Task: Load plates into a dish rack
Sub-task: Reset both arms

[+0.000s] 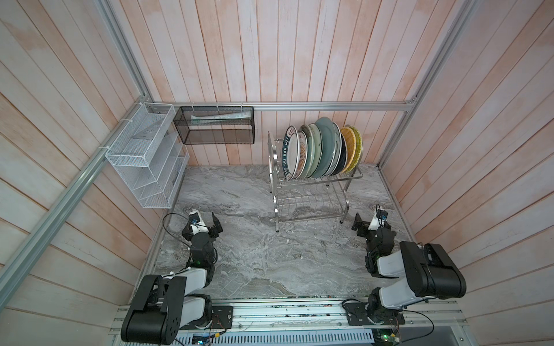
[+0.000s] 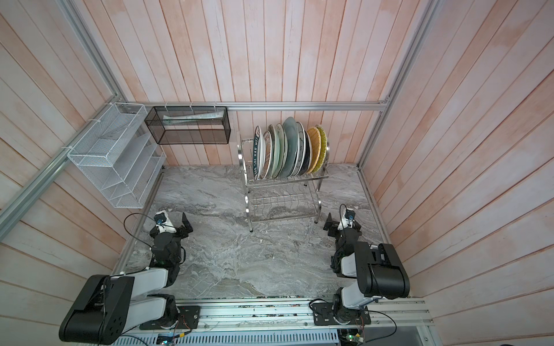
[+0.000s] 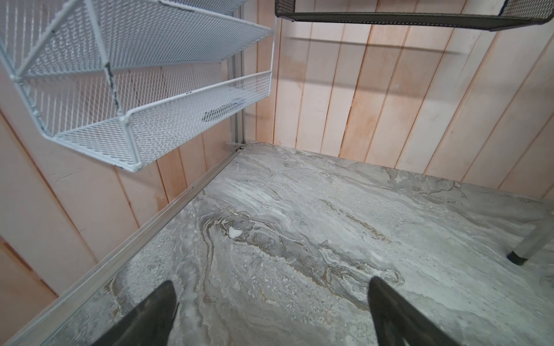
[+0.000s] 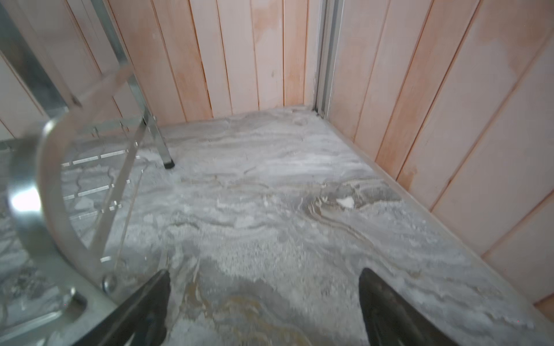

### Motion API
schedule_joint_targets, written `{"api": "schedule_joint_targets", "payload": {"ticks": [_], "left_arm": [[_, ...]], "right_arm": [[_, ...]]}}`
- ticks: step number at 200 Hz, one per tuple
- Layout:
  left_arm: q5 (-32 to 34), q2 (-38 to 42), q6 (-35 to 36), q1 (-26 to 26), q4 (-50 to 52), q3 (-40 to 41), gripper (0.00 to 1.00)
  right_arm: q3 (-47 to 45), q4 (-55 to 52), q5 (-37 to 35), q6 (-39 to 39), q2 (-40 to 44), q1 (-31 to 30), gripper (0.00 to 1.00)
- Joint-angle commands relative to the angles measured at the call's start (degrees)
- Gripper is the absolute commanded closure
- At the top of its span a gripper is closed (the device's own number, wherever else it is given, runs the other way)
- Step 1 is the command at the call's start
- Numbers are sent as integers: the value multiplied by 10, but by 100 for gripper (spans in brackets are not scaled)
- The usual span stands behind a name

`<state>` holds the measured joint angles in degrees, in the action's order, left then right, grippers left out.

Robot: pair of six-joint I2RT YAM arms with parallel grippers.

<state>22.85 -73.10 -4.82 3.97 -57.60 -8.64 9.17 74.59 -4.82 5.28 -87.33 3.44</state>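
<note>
The plates (image 1: 322, 149) stood on edge in the upper tier of the dish rack (image 1: 346, 204); none lay on the worktop (image 1: 254, 254). The left fingers (image 3: 156, 311) and right fingers (image 4: 150, 299) were spread, holding nothing. Loading looked complete, so the 2 arms should avoid bumping the rack's legs.
</note>
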Motion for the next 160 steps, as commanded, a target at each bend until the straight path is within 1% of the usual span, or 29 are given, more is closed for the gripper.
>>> {"api": "schedule_joint_targets", "payload": {"ticks": [1,11,26,32,42,48,56,63,72,76,80,84,90,98,100,111,115,128,133,135,140,145,151,160], "left_arm": [[7,-9,33,-6,46,-49,0],[11,0,37,-7,99,-62,0],[-16,24,46,-7,75,-36,0],[-4,36,38,-7,75,-29,0],[8,64,15,-7,112,-25,0],[-11,84,11,-7,117,-14,0],[-53,103,17,-6,85,10,0],[-64,109,17,-6,50,29,0],[-60,70,18,-12,-73,65,0],[-51,41,16,-16,-128,71,0],[-42,11,11,-19,-163,68,0],[-43,-14,8,-23,-171,59,0],[-75,-55,-9,-31,-169,37,0],[-111,-113,0,-32,-190,15,0],[-118,-127,12,-32,-196,11,0],[-106,-172,22,-29,-238,-2,0],[-106,-170,20,-30,-232,-5,0],[-126,-135,8,-40,-124,-28,0],[-136,-141,8,-49,-121,-38,0],[-141,-148,-5,-52,-120,-43,0],[-144,-157,-3,-50,-112,-54,0],[-132,-158,0,-41,-92,-66,0],[-112,-150,20,-27,-66,-74,0],[-115,-150,19,-28,-69,-73,0]], "right_arm": [[11,31,0,-12,-6,-3,2],[16,11,1,-13,-1,-3,2],[36,-47,3,-15,10,-4,2],[39,-46,6,-18,7,-5,2],[38,-44,4,-19,7,-6,2],[39,-48,4,-19,8,-7,2],[39,-47,4,-19,8,-7,2],[39,-47,3,-19,7,-7,2],[40,-47,2,-20,7,-7,2],[40,-48,2,-20,7,-7,2],[39,-47,2,-20,7,-8,2],[40,-48,2,-20,7,-7,2],[40,-48,1,-20,7,-7,2],[41,-49,1,-20,7,-7,2],[40,-48,1,-19,7,-7,2],[41,-49,1,-20,7,-7,2],[41,-49,0,-20,7,-8,2],[41,-49,-2,-21,7,-10,2],[41,-49,-3,-22,7,-10,2],[41,-49,-4,-22,7,-10,2],[41,-50,-5,-22,7,-10,2],[42,-50,-7,-22,7,-12,2],[42,-50,-9,-23,7,-13,2],[43,-51,-12,-23,6,-15,2]]}}
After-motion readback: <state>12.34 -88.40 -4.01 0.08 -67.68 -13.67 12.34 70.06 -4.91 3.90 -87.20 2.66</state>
